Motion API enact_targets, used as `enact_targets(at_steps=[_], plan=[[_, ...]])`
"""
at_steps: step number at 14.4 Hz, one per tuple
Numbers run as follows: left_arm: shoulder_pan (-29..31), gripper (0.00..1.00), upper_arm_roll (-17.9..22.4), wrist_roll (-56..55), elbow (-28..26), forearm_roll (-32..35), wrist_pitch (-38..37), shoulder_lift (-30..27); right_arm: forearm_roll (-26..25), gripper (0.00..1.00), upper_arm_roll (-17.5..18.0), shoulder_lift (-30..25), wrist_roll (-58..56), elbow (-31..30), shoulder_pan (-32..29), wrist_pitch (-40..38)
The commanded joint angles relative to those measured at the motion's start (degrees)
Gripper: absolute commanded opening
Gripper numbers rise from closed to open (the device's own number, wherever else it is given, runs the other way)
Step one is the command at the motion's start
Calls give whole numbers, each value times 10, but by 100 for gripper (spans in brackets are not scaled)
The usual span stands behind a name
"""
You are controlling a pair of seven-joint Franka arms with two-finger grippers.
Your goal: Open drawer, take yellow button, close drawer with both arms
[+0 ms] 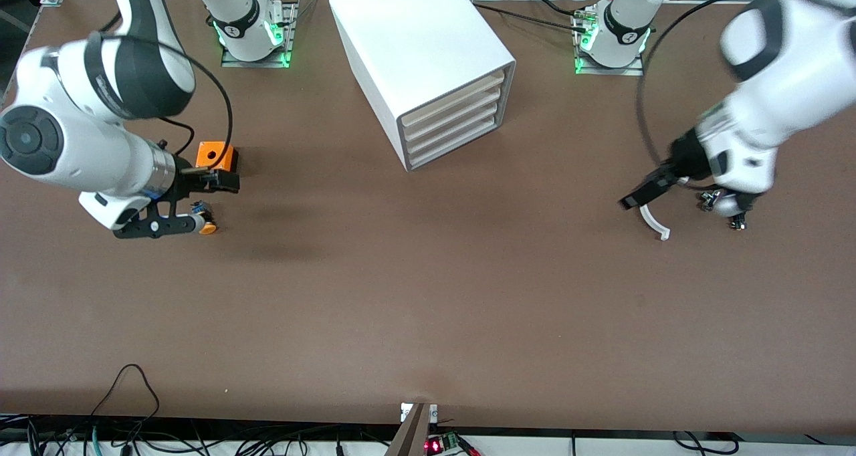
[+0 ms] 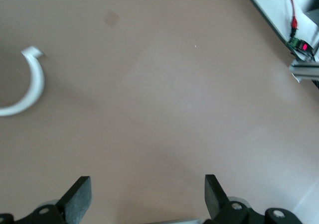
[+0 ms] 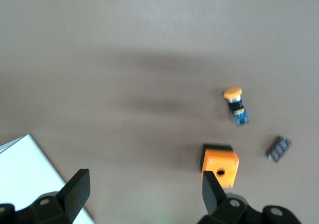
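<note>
**Desk:** What are the drawers doing?

**Me:** I see the cabinet (image 1: pixel 428 61), a smooth white box with a grey front rim, with all four shallow trays pushed in flush. The drawer (image 1: pixel 455 95), the uppermost one, is shut.

**Desk:** And the button?

**Me:** The button (image 1: pixel 204 218) lies on its side on the matte brown table (image 1: pixel 428 295), toward the right arm's end. It has a round orange-yellow cap on a short black-and-blue cylinder. The orange cube (image 1: pixel 215 155), blocky with a round hole in its top face, sits just farther from the front camera. In my right wrist view there's also a small dark ridged part (image 3: pixel 278 148) near the cube.

**Desk:** Grippers?

**Me:** The right gripper (image 3: pixel 142 194) hangs over that cluster, black fingers (image 3: pixel 77 189) spread wide, holding nothing. The left gripper (image 2: pixel 147 196) is over bare table at the left arm's end, fingers just as wide apart, also empty. A thin curved white plastic arc (image 1: pixel 654 222) lies on the table below it.
</note>
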Motion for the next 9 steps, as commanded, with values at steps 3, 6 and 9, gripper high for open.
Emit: enact_targets(at_steps=[3,6,9], plan=[[-1,100,41,112,79,91,-147,-30,-116,100,-1,-20,23,82,-3,-56],[-8,100,-15,114,81,167,-206,-46,-109,100,2,-48,26,59,-67,-51],[-7,100,-42,111,82,198,-250,-44,-87,100,2,-93,26,-8,-97,0]])
